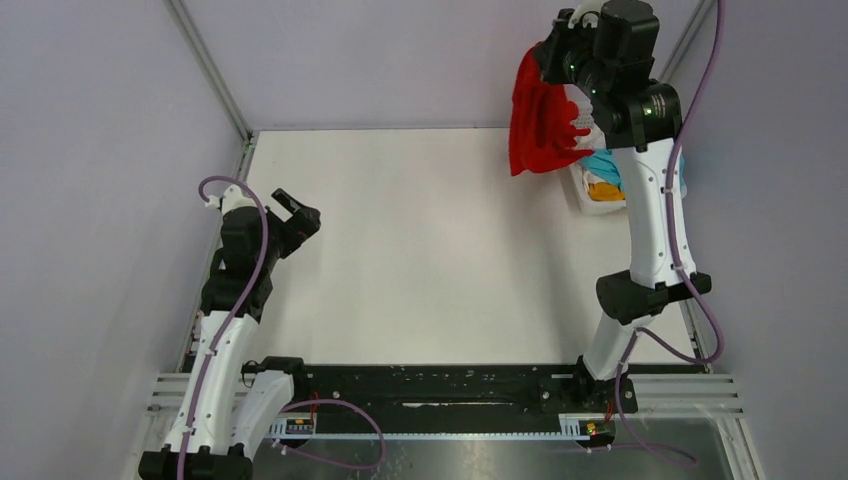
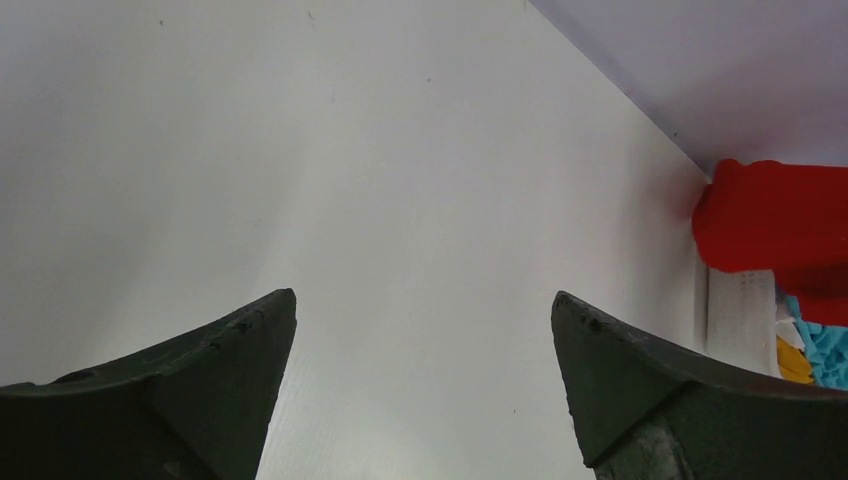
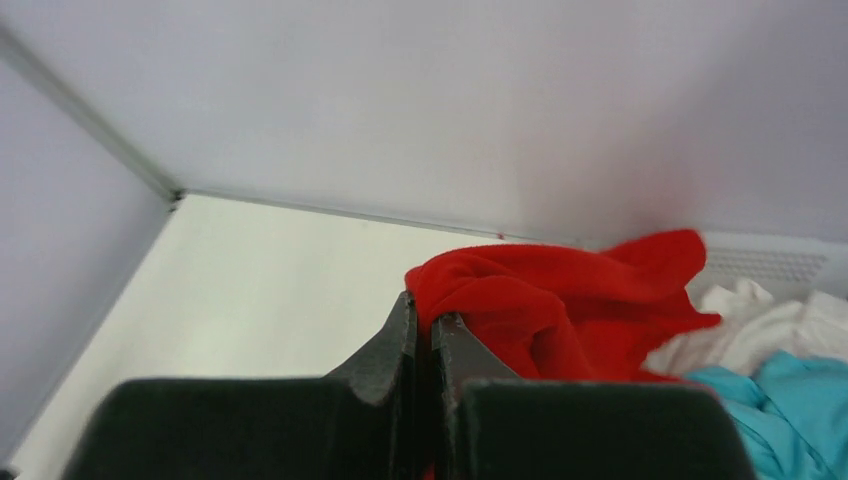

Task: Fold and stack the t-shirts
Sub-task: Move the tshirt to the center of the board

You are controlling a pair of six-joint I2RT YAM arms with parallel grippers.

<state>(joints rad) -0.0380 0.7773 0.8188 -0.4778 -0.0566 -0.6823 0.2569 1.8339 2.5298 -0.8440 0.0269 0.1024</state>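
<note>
Pinching a fold of the red t-shirt (image 3: 560,300) between my right fingers (image 3: 428,325), I hold it up in the air above the white perforated basket (image 1: 586,197), both tips clenched together on the cloth with no gap showing. The shirt hangs bunched from that grip, its lower edge draping down by the basket's left rim; I cannot tell whether it touches the rim. Inside the basket lie the turquoise t-shirt (image 1: 603,165), the orange-yellow t-shirt (image 1: 605,190) and the white t-shirt (image 3: 740,330), crumpled together, the turquoise one just beside the white one. My left fingers (image 2: 420,295) are released and spread wide, hovering over the counter (image 1: 420,250) well apart from the basket, out to its left, and pointing across toward it. From there the red cloth shows in front of the top of the basket's wall.
</note>
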